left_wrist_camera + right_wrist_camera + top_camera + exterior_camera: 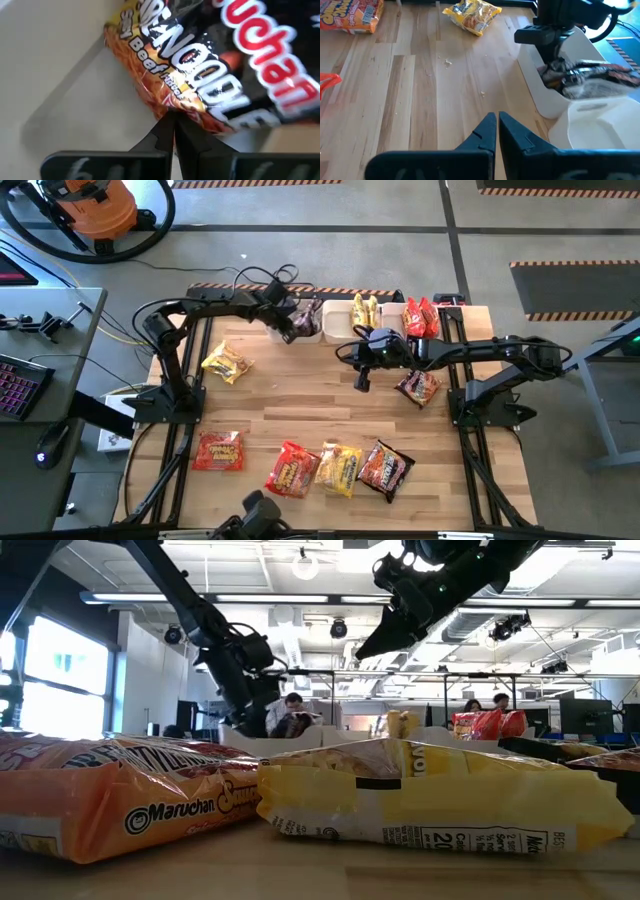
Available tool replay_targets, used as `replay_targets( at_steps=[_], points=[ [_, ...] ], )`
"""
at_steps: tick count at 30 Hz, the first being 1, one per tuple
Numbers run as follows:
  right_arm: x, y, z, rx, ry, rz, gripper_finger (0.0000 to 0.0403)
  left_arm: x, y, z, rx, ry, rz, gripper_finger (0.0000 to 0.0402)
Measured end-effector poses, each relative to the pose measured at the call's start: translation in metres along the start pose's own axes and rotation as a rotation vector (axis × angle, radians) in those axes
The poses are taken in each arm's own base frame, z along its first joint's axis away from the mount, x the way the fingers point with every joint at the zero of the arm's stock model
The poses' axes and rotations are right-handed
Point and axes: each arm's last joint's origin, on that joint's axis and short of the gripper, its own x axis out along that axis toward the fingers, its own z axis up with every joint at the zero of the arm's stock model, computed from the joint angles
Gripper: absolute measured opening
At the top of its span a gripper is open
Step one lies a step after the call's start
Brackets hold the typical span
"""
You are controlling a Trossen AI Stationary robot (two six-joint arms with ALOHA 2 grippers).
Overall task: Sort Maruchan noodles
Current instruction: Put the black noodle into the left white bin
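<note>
Wooden planks make the table [300, 405], and behind it the low view shows a large office with ceiling lamps and some people sitting far away.

On the left side of the table lies a yellow packet [227, 363], and nearer the front edge a red packet [219, 450] lies flat. The left gripper [291, 323] is at the back, over the leftmost white bin [303, 326]. Its fingers are pressed together, and their tips pinch the edge of a dark brown packet [210, 65]. In the left wrist view this packet shows big red letters and the words "Beef" and "Noodle"; it hangs against the white wall of the bin.

At the front middle a second red packet [290, 470], a second yellow packet [339, 468] and a dark packet [386, 469] lie in a row, touching each other. In the low view the orange-red one reads "Maruchan" [120, 795].

In the middle bin [364, 320] stand yellow packets [364, 308]; in the right bin [415, 325] stand red packets [421, 316].

The right gripper [361, 381] hangs above the bare table, in front of the bins, with its fingers shut and nothing between them. Just to the right of it another dark packet [418, 387] lies on the wood.
</note>
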Motion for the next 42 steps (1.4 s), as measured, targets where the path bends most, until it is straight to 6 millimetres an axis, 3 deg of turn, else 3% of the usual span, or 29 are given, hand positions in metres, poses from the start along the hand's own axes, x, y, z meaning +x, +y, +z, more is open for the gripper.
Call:
replay_targets(
  at_steps=[12, 16, 22, 29, 34, 42],
  points=[
    [0.0, 0.0, 0.0, 0.0, 0.0, 0.0, 0.0002, -0.005, 0.006, 0.009, -0.013, -0.099, -0.072, 0.0007],
    [0.004, 0.0, -0.001, -0.02, 0.0, 0.0, 0.0002, -0.023, 0.009, 0.015, 0.01, -0.154, -0.052, 0.0007],
    [0.012, -0.001, -0.011, -0.063, -0.166, 0.094, 0.0, -0.054, -0.004, 0.019, 0.065, -0.278, -0.049, 0.0007],
    [0.009, -0.01, -0.023, -0.007, -0.404, 0.108, 0.0, -0.068, -0.043, -0.021, 0.13, -0.629, -0.117, 0.0007],
    [0.011, -0.015, -0.034, 0.136, -0.334, 0.11, 0.0, -0.073, -0.069, -0.062, 0.135, -0.854, -0.233, 0.0007],
    [0.016, 0.002, -0.039, 0.18, -0.258, 0.15, 0.0004, -0.063, -0.098, -0.102, 0.203, -0.723, -0.328, 0.0007]
  ],
)
